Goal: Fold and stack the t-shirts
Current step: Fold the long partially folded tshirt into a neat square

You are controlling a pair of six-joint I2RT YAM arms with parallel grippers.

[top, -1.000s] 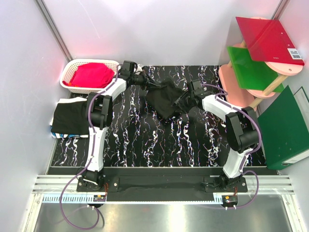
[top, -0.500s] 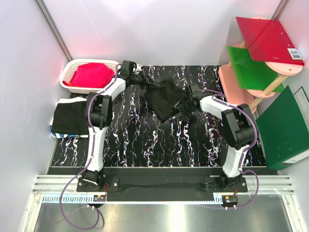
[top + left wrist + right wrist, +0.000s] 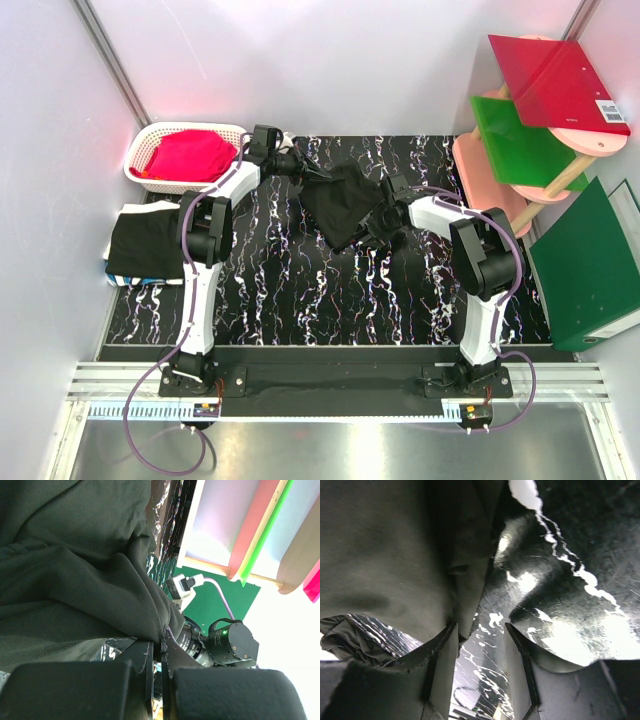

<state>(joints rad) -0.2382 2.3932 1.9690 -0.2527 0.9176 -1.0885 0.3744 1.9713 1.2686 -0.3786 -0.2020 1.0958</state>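
Observation:
A crumpled black t-shirt point(image 3: 340, 205) is lifted over the far middle of the marbled table point(image 3: 300, 300). My left gripper point(image 3: 297, 166) is shut on its upper left corner. In the left wrist view the dark cloth point(image 3: 75, 570) is pinched between the closed jaws of the left gripper point(image 3: 161, 642). My right gripper point(image 3: 382, 222) is at the shirt's right edge. The right wrist view has the right gripper point(image 3: 480, 627) open, with the hanging fabric point(image 3: 395, 555) brushing its left finger point(image 3: 445, 655) and only table showing in the gap. A folded black t-shirt point(image 3: 145, 245) lies flat at the table's left edge.
A white basket point(image 3: 150, 145) with red cloth point(image 3: 190, 155) stands at the back left. A pink shelf unit point(image 3: 490, 170) holding red point(image 3: 555, 80) and green point(image 3: 520, 140) folders stands at the right. A green binder point(image 3: 590, 265) leans beside it.
The right arm's elbow has swung inward and its gripper has slid slightly left against the shirt's edge, its jaws moving. The left arm and its hold are unchanged.

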